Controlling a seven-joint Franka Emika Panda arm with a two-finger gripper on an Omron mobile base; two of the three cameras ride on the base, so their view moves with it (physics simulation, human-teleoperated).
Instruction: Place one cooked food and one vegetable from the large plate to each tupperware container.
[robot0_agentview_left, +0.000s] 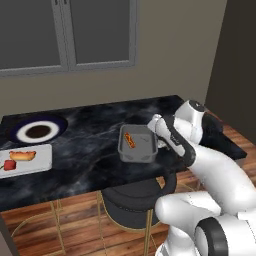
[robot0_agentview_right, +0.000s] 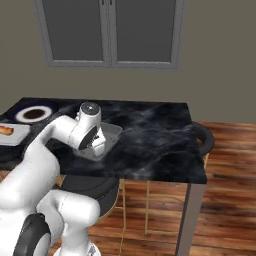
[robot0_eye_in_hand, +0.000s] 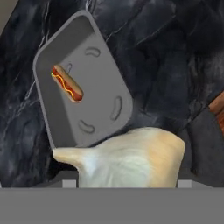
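The end effector (robot0_eye_in_hand: 124, 186) holds a pale garlic bulb (robot0_eye_in_hand: 131, 159) above the darker grey tupperware container (robot0_eye_in_hand: 105, 74), which already contains a hot dog (robot0_eye_in_hand: 67, 82) and rests on the dark marble desk (robot0_agentview_left: 90, 140). The large plate (robot0_agentview_left: 37, 131) and the pale tupperware container (robot0_agentview_left: 42, 160) lie well apart to the left. Risk: the bulb sits near the container's edge, so early release could drop it onto the rim and roll it across the desk.

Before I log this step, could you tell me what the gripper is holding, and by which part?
The gripper holds a garlic bulb. The exact place of the hold is hidden.
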